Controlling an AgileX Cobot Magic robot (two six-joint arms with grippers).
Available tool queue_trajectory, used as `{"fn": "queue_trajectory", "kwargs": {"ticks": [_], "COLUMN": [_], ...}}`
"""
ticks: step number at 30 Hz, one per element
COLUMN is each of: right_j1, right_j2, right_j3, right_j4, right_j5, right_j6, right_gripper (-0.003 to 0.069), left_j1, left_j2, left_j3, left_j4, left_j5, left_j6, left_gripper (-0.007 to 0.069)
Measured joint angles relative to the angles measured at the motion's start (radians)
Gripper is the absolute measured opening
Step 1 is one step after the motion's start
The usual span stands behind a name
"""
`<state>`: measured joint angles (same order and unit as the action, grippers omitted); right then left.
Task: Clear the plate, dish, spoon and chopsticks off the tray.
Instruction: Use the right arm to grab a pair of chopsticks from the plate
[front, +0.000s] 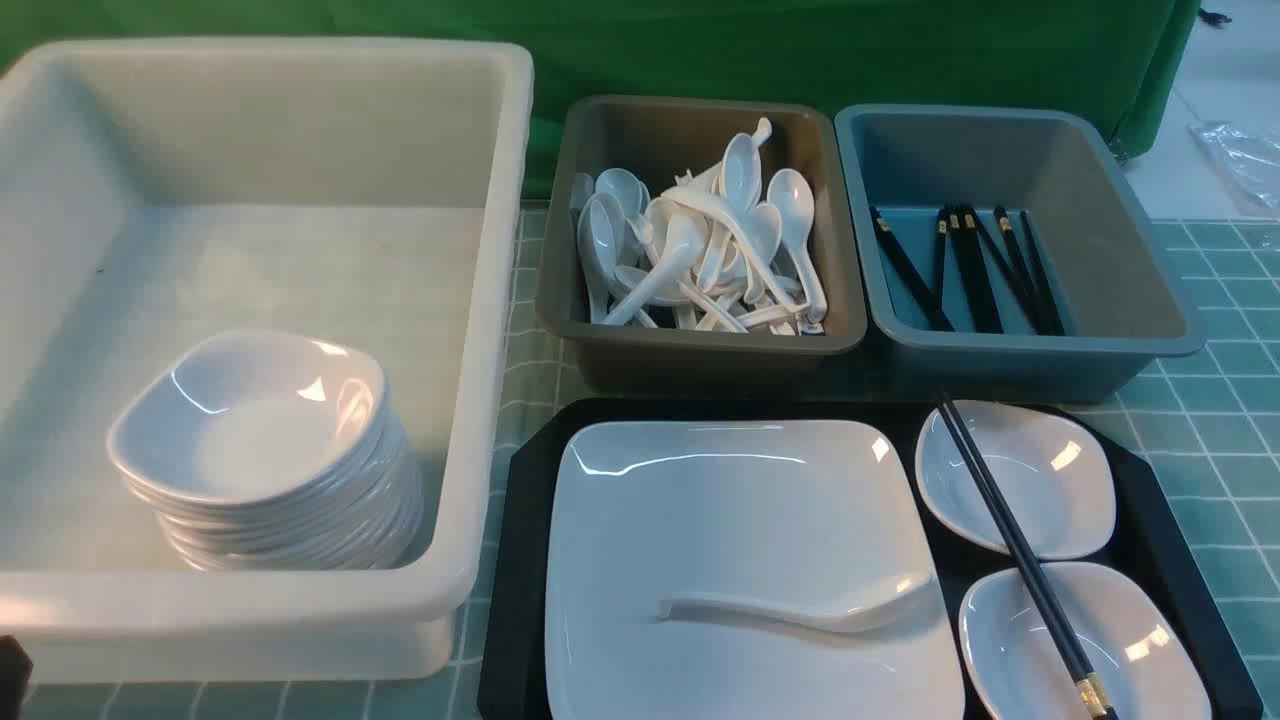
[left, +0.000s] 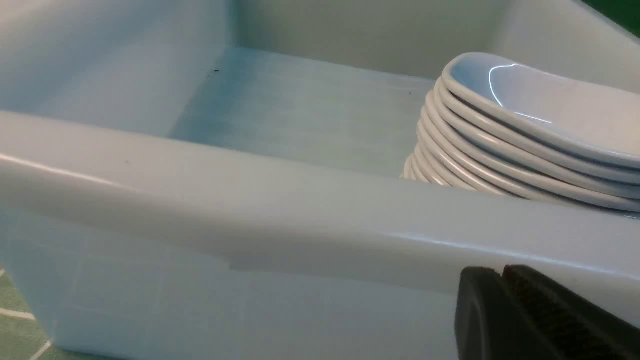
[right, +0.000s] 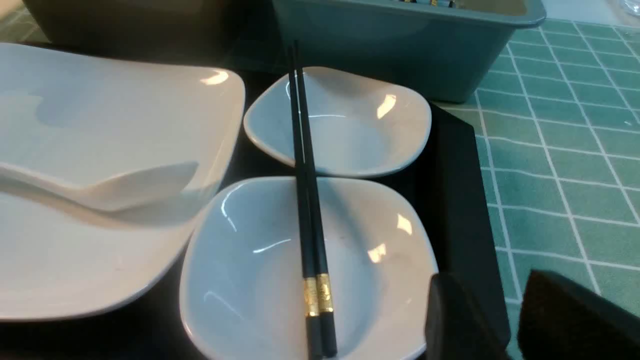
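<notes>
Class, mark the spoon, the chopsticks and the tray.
spoon (front: 800, 617), front view, handle near the bowl
chopsticks (front: 1025, 557), front view, middle of the shafts
tray (front: 512, 600), front view, left rim

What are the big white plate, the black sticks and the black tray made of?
The plate looks like glazed ceramic or melamine: smooth, white, with bright glints. The chopsticks look like black lacquered wood or plastic, with gold bands. The tray looks like matte black plastic.

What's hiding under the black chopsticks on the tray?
Two small white dishes: the chopsticks lie across the far dish and the near dish, both sitting on the tray. The thin strip of each dish right beneath the sticks is covered.
</notes>
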<state>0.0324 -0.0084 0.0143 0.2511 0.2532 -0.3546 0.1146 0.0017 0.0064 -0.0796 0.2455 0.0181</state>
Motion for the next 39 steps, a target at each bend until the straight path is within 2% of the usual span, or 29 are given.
{"fn": "queue_trajectory", "kwargs": {"ticks": [19, 26, 32, 39], "right_j1": [0.000, 0.000, 0.000, 0.000], "right_j2": [0.000, 0.000, 0.000, 0.000], "right_j3": [0.000, 0.000, 0.000, 0.000], "right_j4": [0.000, 0.000, 0.000, 0.000], "right_j5": [0.000, 0.000, 0.000, 0.000], "right_j6": [0.000, 0.000, 0.000, 0.000], "right_gripper": [0.0242, 0.0242, 0.0242, 0.0242], "left_j1": [0.000, 0.000, 0.000, 0.000], "left_j2": [0.000, 0.000, 0.000, 0.000], "left_j3": [0.000, 0.000, 0.000, 0.000], "left_j4": [-0.001, -0.314, -0.326, -0.289], "left_j5": [-0.018, -0.357, -0.498, -0.463], "left_j6": [0.001, -0.119, -0.148, -0.337], "left_gripper": [0.0017, 0.0017, 0.0017, 0.0017]}}
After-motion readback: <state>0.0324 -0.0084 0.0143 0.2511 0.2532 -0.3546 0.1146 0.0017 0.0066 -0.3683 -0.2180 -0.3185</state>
